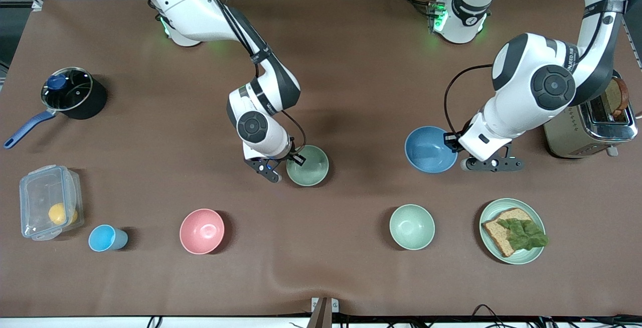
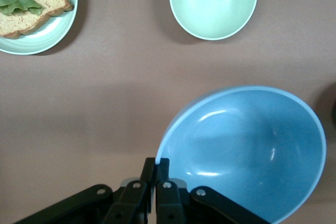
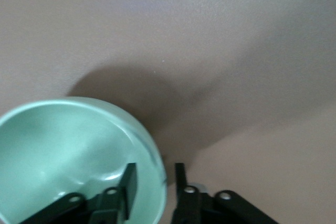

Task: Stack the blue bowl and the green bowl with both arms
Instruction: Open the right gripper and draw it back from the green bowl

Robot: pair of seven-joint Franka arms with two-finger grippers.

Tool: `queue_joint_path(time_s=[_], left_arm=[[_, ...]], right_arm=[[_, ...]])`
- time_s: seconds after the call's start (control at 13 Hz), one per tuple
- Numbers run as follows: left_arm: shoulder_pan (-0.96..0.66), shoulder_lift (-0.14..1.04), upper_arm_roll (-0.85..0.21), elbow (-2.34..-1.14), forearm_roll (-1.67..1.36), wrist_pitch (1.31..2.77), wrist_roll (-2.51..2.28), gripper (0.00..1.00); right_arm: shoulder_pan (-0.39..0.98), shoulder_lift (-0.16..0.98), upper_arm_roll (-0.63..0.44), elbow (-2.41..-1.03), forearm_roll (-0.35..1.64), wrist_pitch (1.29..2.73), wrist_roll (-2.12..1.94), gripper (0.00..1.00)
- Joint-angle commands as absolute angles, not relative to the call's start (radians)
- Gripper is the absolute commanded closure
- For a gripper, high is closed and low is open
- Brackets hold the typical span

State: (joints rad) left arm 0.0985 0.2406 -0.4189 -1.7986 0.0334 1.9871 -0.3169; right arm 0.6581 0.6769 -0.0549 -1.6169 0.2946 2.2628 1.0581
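Observation:
The green bowl [image 1: 308, 166] [image 3: 63, 150] sits on the brown table near its middle. My right gripper [image 1: 296, 160] [image 3: 155, 174] is open astride its rim, with one finger [image 3: 128, 182] inside the bowl and the other [image 3: 180, 182] outside, a gap on each side. The blue bowl [image 1: 430, 149] [image 2: 247, 150] is toward the left arm's end of the table. My left gripper [image 1: 451, 142] [image 2: 156, 163] is shut on its rim, at the edge nearest the toaster. In the left wrist view the blue bowl looks tilted.
A paler mint bowl [image 1: 412, 226] [image 2: 213, 3] and a plate [image 1: 531, 255] [image 2: 58, 24] with bread and lettuce lie nearer the front camera. A pink bowl [image 1: 201, 231], light-blue cup [image 1: 107, 238], clear container [image 1: 50, 209], lidded pot [image 1: 72, 92] and toaster [image 1: 592, 127] stand around.

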Motion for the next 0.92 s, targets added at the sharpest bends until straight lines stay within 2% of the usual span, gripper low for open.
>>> queue_joint_path(time_s=[0.0,0.23,0.54,0.85], left_arm=[[0.104,0.250,-0.443,-1.770,0.012,1.967,-0.345,1.00],[0.097,0.259,-0.445,-1.749,-0.001,1.967,-0.347,1.00],[0.083,0.270,-0.445,-1.743,-0.009,1.967,-0.373,1.00],[0.032,0.324,-0.445,-1.678,-0.005,1.967,-0.449,1.00]], right_arm=[[0.628,0.563,-0.058,-1.649,0.311,2.191,1.112,0.00],[0.563,0.544,-0.060,-1.631,0.310,2.207,1.386,0.00],[0.552,0.638,-0.060,-1.623,0.313,2.353,1.606,0.00],[0.551,0.690,-0.060,-1.623,0.359,2.413,1.631,0.00]])
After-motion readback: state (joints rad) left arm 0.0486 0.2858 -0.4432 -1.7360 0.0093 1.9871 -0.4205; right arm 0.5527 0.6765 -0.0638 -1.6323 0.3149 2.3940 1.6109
